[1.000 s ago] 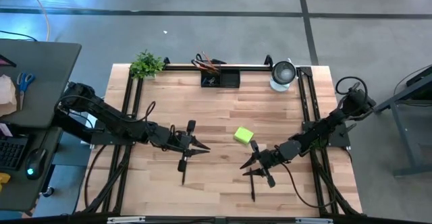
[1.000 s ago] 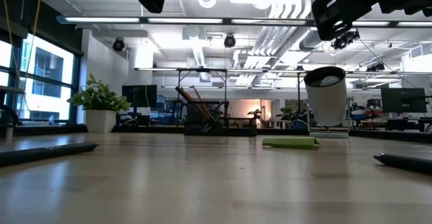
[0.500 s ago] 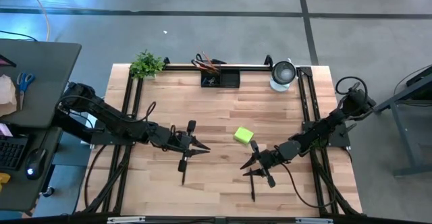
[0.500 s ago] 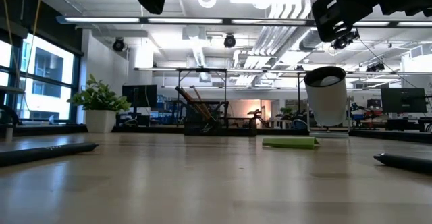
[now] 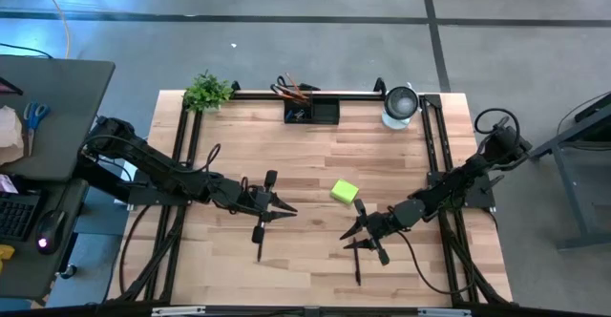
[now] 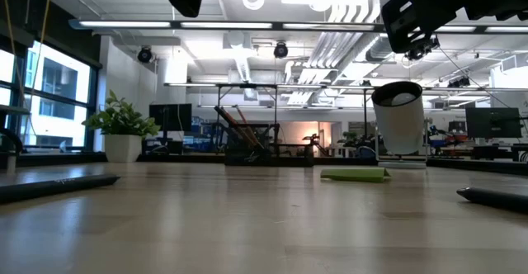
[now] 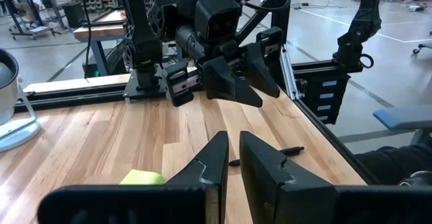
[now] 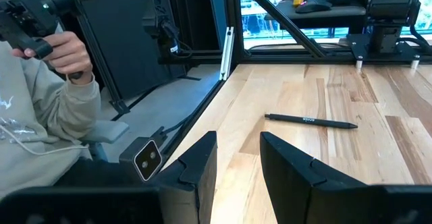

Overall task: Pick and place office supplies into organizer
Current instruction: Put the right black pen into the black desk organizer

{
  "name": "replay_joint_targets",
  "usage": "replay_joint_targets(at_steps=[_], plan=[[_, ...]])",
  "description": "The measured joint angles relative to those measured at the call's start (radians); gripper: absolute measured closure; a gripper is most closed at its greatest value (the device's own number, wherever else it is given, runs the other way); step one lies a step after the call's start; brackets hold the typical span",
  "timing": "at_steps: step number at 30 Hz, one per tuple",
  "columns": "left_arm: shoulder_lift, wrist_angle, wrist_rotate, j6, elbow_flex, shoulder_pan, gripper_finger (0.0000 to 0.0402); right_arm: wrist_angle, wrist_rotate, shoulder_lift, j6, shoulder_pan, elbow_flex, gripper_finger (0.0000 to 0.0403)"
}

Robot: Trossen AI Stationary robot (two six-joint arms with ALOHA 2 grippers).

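My left gripper [image 5: 289, 208] hovers above the table's left middle, its fingers close together with nothing between them. My right gripper [image 5: 350, 232] hovers open at the right middle, also with nothing in it. A lime-green sticky-note pad [image 5: 345, 192] lies flat between them, slightly farther back. One black pen [image 5: 260, 243] lies on the wood near my left gripper, another black pen [image 5: 358, 264] near my right. The black organizer [image 5: 323, 113] stands at the far edge, with pens, pencils and scissors [image 5: 294, 90] sticking up from its left end.
A white lamp-like device stands at the far right and a small potted plant [image 5: 207, 91] at the far left corner. Black rails [image 5: 434, 155] run along the table's sides. A person's hand [image 8: 64, 48] shows beyond the near edge.
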Motion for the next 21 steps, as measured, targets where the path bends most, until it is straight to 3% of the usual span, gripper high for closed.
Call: replay_joint_targets(at_steps=[5, 13, 21], plan=[[0.0, -0.004, 0.0, -0.001, 0.0, 0.0, 0.0373, -0.059, -0.001, 0.0, 0.023, 0.0, 0.0, 0.0295], [0.0, -0.026, 0.0, -0.002, 0.0, 0.0, 0.0373, -0.389, -0.041, 0.0, 0.184, 0.005, 0.0, 0.0295], [0.0, -0.026, 0.0, -0.009, 0.0, 0.0, 0.0373, -0.471, -0.095, 0.0, 0.112, 0.064, 0.0, 0.0295]])
